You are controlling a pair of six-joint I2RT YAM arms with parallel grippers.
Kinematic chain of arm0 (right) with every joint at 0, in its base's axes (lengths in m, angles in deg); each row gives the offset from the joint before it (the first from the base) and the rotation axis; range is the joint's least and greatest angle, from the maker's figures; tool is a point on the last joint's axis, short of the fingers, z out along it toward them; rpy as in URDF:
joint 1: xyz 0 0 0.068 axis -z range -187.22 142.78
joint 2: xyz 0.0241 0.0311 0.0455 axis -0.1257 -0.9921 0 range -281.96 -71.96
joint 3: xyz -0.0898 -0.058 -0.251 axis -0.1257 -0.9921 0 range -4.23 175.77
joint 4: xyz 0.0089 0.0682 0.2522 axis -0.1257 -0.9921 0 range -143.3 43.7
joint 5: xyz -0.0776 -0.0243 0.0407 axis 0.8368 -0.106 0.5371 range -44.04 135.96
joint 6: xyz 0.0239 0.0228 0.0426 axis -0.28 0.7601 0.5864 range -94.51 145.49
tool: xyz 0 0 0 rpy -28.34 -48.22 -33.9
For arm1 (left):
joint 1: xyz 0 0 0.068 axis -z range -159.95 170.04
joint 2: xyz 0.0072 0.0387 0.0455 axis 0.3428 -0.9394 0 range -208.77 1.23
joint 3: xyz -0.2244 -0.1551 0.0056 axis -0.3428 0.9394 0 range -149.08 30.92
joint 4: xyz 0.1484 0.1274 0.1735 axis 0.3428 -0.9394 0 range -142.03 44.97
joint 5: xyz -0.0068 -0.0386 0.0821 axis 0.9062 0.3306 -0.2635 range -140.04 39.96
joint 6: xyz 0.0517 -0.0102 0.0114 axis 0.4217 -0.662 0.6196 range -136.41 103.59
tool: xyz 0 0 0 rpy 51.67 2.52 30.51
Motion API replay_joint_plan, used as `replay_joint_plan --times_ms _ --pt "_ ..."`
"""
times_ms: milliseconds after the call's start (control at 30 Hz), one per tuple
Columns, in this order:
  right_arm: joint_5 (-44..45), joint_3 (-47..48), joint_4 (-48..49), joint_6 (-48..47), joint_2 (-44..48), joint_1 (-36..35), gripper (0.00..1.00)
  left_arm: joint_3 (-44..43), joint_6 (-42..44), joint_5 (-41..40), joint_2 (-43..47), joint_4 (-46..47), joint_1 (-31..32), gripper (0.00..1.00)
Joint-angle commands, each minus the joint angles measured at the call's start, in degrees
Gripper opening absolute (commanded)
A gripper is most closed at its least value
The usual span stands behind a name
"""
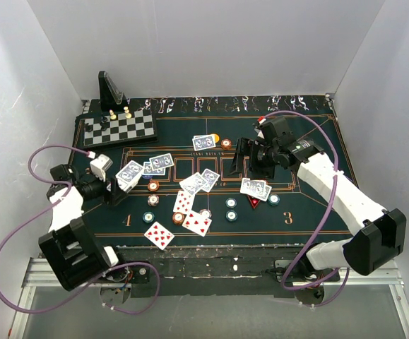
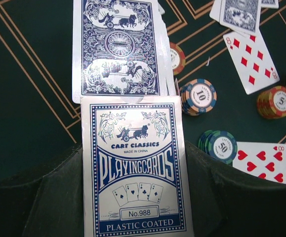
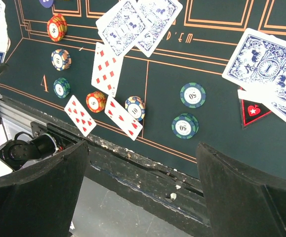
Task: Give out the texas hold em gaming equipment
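Lower left, the jaws of your left gripper (image 1: 121, 182) clamp a card box (image 2: 135, 173); right of centre, those of your right gripper (image 3: 143, 148) gape empty. Along the near edge of the tabletop (image 1: 303, 212) lie face-up cards (image 1: 159, 234) and chips (image 1: 148, 217), with face-down cards (image 1: 204, 143) beyond. Distribution looks partly done, with more to deal.

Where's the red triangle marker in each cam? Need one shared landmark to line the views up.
Top external: red triangle marker right of centre, peeking out under the face-down cards.
Left wrist: not in it.
Right wrist: near the right edge, half under the same cards.
Shared landmark: green 50 chip beside the printed 4.
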Motion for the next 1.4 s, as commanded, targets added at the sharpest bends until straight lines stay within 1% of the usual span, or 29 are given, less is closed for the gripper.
replay_joint_plan --times_ms 0,67,167,300,400,433,467,500,533,567,600,633,767,933,1067,1133,1233,1333,1367 --pt "-1.1 -0.6 1.9 0.9 1.0 0.3 0.96 -2.4 15.8 1.5 -3.5 -10.2 -0.2 0.03" --pt "-1.2 -0.8 2.2 1.1 0.9 0.3 0.96 -1.1 20.0 0.7 -4.0 -11.3 -0.1 0.04" --pt "-1.3 -0.7 2.3 1.1 0.8 0.3 0.96 1.4 24.2 0.4 -2.2 -11.0 -0.2 0.08" --pt "-1.5 -0.4 2.3 1.3 0.5 0.3 0.96 2.0 26.0 1.0 -3.1 -10.8 -0.2 0.12" --pt "-1.6 -0.4 2.3 1.4 0.6 0.3 0.97 1.3 26.1 0.8 -5.1 -11.2 -0.1 0.2" --pt "-1.5 -0.4 2.3 1.4 0.6 0.2 0.97 1.2 26.3 0.6 -5.6 -11.4 -0.1 0.27" --pt "-1.5 -0.4 2.2 1.4 0.7 0.3 0.97 1.2 26.3 0.7 -5.9 -11.3 -0.3 0.44" --pt "-1.4 -0.5 2.1 1.4 0.8 0.3 0.97 1.2 26.5 0.6 -5.9 -11.3 -0.6 0.59" --pt "-1.3 -0.4 1.9 1.4 0.8 0.3 0.97 1.3 27.2 0.6 -5.8 -11.5 -0.7 0.62" --pt "-1.2 -0.5 1.9 1.4 1.0 0.3 0.97 1.8 27.5 0.4 -5.4 -11.5 -0.8 0.63" --pt "-1.1 -0.5 1.9 1.3 1.1 0.3 0.97 2.0 27.5 0.2 -5.1 -11.3 -0.9 0.75" --pt "-1.1 -0.5 1.8 1.3 1.1 0.3 0.97 2.4 28.3 0.0 -4.7 -11.6 -1.2 0.98" --pt "-1.4 -0.3 1.8 1.2 1.1 0.4 0.97 2.4 30.5 -0.3 -4.2 -13.4 -2.2 0.98" --pt "-1.5 0.0 1.7 1.1 1.1 0.4 0.97 -0.5 31.4 1.0 -4.3 -16.7 -3.5 0.98" --pt "-1.5 0.0 1.6 0.7 1.5 0.4 0.98 -6.6 31.8 3.9 -4.6 -23.8 -4.0 0.98" --pt "-1.4 0.0 1.6 0.5 1.7 0.4 0.98 -10.7 30.6 5.3 -5.1 -27.7 -4.0 0.98" --pt "-1.2 0.0 1.6 0.2 2.0 0.4 0.98 -17.3 25.7 6.9 -6.5 -32.4 -4.0 0.98" --pt "-1.3 -0.3 1.7 -0.2 2.9 0.6 0.98 -23.1 24.0 7.6 -7.8 -39.8 -4.0 0.98" --pt "-1.5 -0.4 1.7 -0.3 3.1 0.7 0.98 -24.3 20.8 7.2 -7.7 -40.4 -4.1 0.98"
